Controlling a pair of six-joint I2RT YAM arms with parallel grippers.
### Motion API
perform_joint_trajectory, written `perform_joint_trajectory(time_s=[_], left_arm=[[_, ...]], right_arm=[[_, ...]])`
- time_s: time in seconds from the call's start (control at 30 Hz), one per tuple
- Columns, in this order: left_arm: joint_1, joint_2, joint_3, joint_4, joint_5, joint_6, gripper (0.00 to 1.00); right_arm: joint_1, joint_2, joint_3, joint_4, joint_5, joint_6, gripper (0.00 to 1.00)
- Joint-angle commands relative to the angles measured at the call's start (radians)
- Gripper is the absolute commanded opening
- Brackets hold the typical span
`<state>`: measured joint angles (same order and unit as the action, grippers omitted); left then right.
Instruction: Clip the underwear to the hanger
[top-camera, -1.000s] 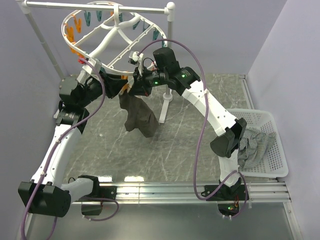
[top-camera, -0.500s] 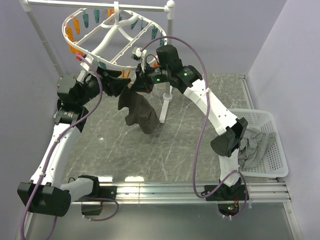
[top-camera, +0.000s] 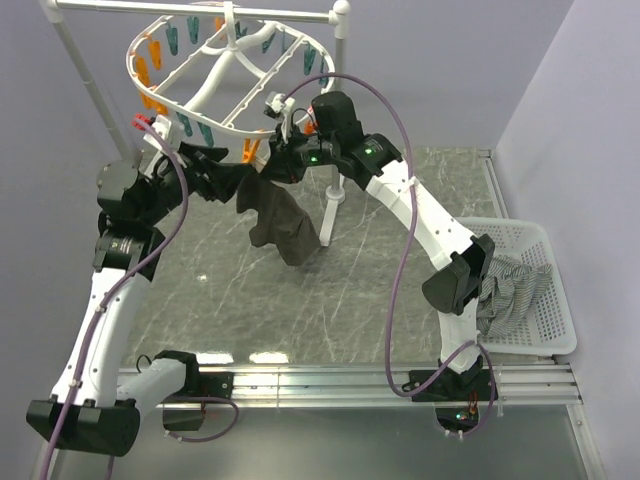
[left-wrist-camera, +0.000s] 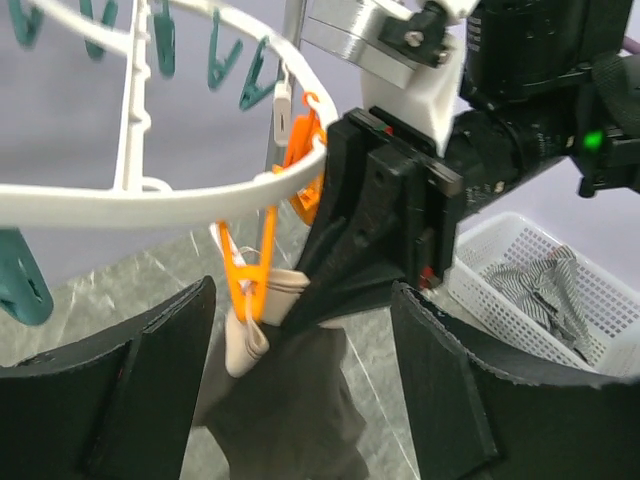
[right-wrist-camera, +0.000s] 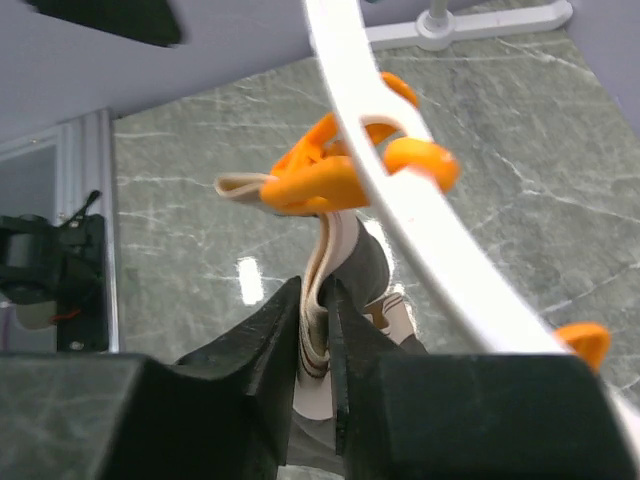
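Left gripper (left-wrist-camera: 300, 330) stands wide apart, flanking the orange clothespin (left-wrist-camera: 250, 275) that bites the tan waistband (right-wrist-camera: 318, 255) under the hanger (left-wrist-camera: 150, 205) rim. Right gripper (right-wrist-camera: 325, 305) is pinched narrowly on that waistband. The underwear (top-camera: 282, 228) hangs above the counter (top-camera: 350, 290). Best to ease the right one off slowly, watching that the pin holds, without tugging the cloth or swinging the ring.
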<state>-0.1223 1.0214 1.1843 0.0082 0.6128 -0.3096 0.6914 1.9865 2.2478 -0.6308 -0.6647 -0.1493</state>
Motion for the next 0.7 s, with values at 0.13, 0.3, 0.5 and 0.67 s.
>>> perform_joint_trajectory(time_s=[0.13,0.3,0.5,0.67], left_arm=[[0.044,-0.089,-0.119,-0.154,-0.013,-0.075,0.75],[0.056,-0.153,-0.218,-0.201,-0.028,-0.126,0.75],[0.055,-0.214,-0.372,-0.183,0.001,-0.135,0.78],[0.055,-0.204,-0.457,-0.117,-0.024,-0.122,0.77]], right_arm=[[0.019,-0.074,-0.138,0.167,0.092,0.051,0.33],[0.031,-0.103,-0.194,0.215,0.126,0.068,0.49],[0.036,-0.141,-0.241,0.215,0.152,0.083,0.61],[0.014,-0.296,-0.448,0.287,0.171,0.117,0.64]])
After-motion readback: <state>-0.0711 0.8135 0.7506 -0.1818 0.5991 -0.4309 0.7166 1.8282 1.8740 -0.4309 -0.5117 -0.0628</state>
